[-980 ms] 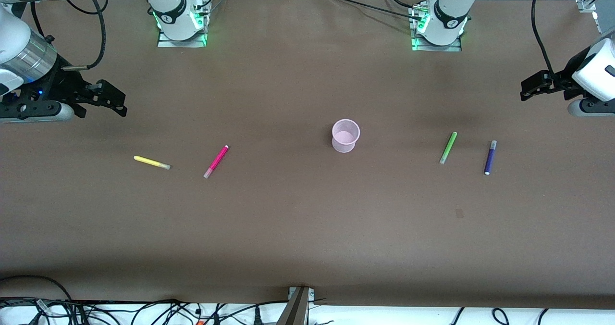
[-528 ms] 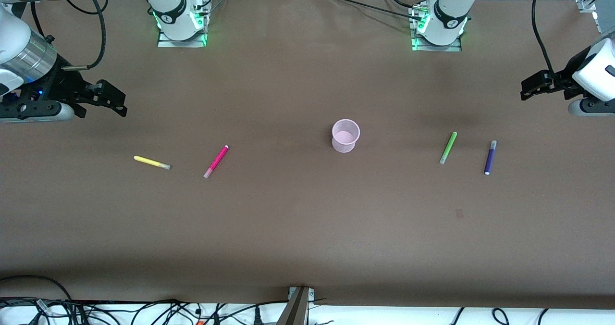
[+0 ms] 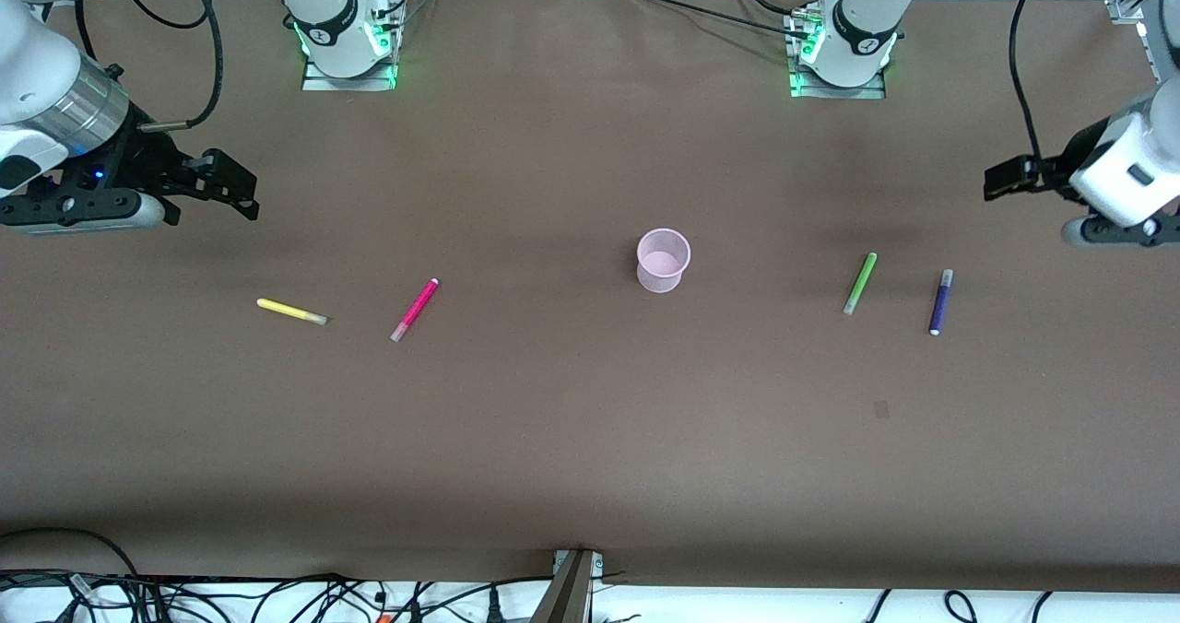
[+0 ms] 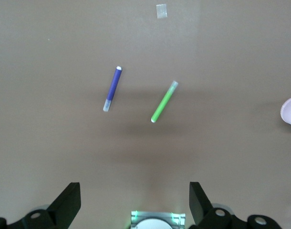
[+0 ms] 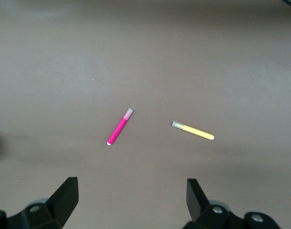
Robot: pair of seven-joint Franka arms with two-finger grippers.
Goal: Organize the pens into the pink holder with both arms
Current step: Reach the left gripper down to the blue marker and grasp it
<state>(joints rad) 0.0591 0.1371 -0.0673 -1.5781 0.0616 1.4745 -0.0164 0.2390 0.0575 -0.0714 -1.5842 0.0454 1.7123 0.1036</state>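
Front view: the right pincer (image 3: 226, 185) hangs above the desk (image 3: 572, 439) at the right arm's end, fingers spread wide and holding nothing. The left pincer (image 3: 1005, 181) hangs above the left arm's end, likewise wide open and empty, as the left wrist view confirms (image 4: 135, 202). Under the right pincer's region lie the yellow pen (image 3: 291, 311) and, beside it toward the centre, the magenta pen (image 3: 415, 310). The green pen (image 3: 859, 284) and the purple pen (image 3: 939, 302) lie just beside each other near the left pincer's end. The pink holder (image 3: 663, 260) stands upright at mid-desk, between the two pairs, apparently empty, though its interior is hard to judge.
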